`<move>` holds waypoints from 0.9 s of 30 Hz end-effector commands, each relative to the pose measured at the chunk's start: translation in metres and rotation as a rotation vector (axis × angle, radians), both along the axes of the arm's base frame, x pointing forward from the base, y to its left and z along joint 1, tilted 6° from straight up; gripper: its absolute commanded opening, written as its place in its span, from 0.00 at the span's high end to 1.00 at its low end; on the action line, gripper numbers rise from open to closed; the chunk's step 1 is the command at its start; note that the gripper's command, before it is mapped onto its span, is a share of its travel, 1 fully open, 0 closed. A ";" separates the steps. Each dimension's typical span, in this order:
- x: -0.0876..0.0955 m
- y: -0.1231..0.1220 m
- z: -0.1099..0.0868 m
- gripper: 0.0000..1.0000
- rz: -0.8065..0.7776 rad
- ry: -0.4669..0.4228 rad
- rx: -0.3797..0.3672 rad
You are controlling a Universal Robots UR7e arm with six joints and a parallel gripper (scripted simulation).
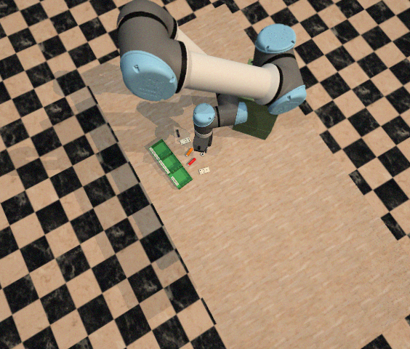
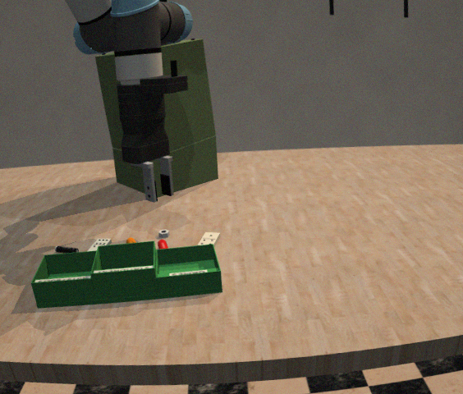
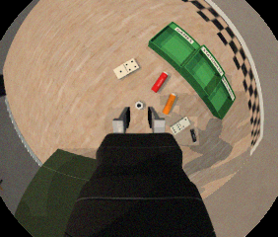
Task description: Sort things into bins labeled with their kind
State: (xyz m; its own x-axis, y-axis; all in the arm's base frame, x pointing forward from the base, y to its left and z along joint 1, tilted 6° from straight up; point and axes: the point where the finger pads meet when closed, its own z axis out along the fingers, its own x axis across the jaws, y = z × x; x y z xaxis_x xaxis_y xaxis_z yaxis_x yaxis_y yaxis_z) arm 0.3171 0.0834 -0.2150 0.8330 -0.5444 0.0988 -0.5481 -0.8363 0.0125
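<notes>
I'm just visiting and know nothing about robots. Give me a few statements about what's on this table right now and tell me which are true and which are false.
1. The three green bins have nothing in them. True, as far as the exterior view shows.
2. The gripper is holding the small grey nut. False: its fingers are open and hold nothing; the nut lies on the table below it.
3. Two white dominoes lie on the table. True.
4. The red piece sits inside a bin. False: it lies on the table beside the bins.
5. The orange piece lies on the table between the bins and the gripper. True, as the top view shows.
</notes>
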 end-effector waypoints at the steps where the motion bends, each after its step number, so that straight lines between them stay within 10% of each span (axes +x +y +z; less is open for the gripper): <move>1: 0.000 0.000 0.000 0.36 0.000 -0.001 0.000; 27: 0.007 -0.004 -0.056 0.36 0.000 -0.003 0.000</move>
